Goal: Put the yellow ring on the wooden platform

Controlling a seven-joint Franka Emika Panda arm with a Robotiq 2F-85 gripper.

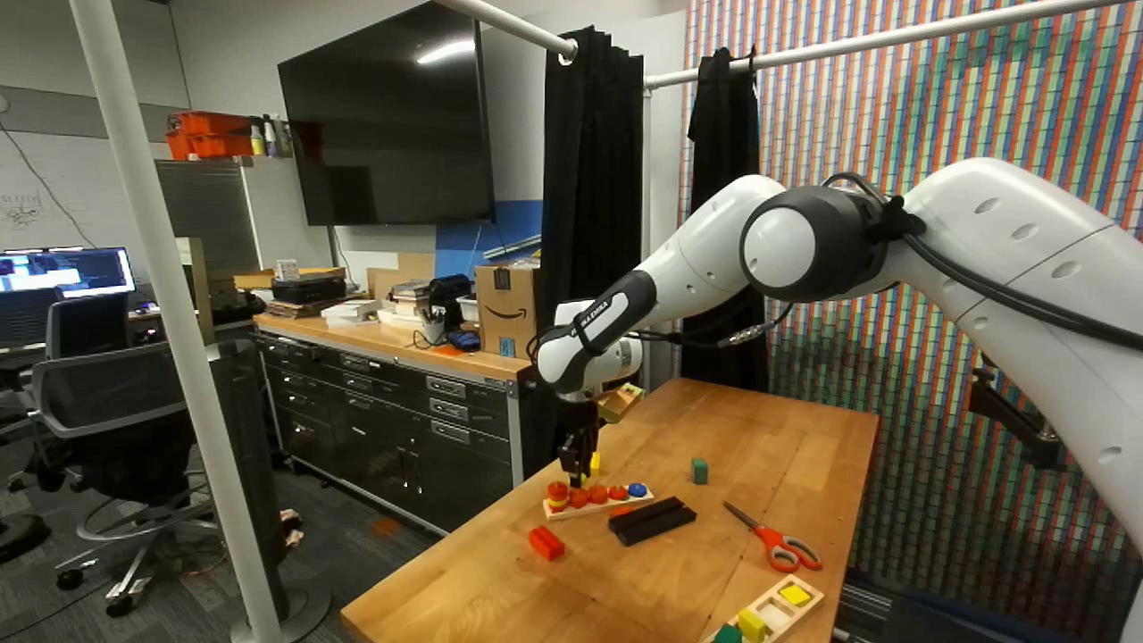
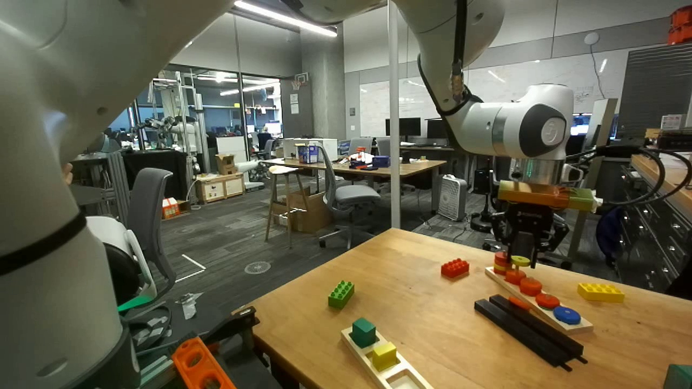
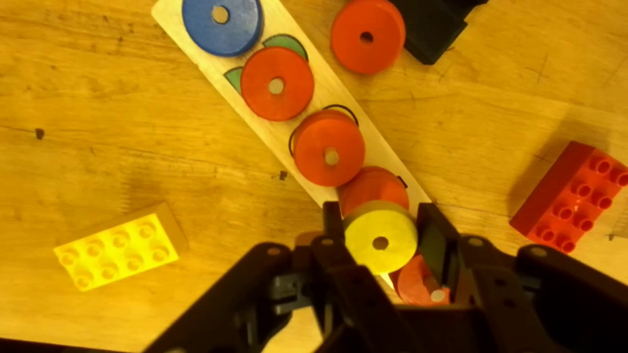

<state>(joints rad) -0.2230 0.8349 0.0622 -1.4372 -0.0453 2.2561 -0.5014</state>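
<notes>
The yellow ring (image 3: 381,260) sits between my gripper's (image 3: 379,208) fingertips in the wrist view, with a finger against each side. Its hole shows dark, with no peg through it. In an exterior view the yellow ring (image 2: 520,261) is raised over an orange ring near one end of the wooden platform (image 2: 585,326). I cannot tell whether it touches the peg below. The wooden platform (image 3: 328,90) carries a blue ring, several orange rings on pegs, and a stacked red-and-yellow pile (image 2: 502,263) at the end by my gripper.
A loose orange ring (image 3: 368,37) and black bars (image 2: 519,333) lie beside the platform. A yellow brick (image 2: 600,292) and a red brick (image 2: 454,268) stand nearby. Scissors (image 1: 766,536), a green block (image 1: 699,471), a green brick (image 2: 341,294) and a block tray (image 1: 808,594) are farther off.
</notes>
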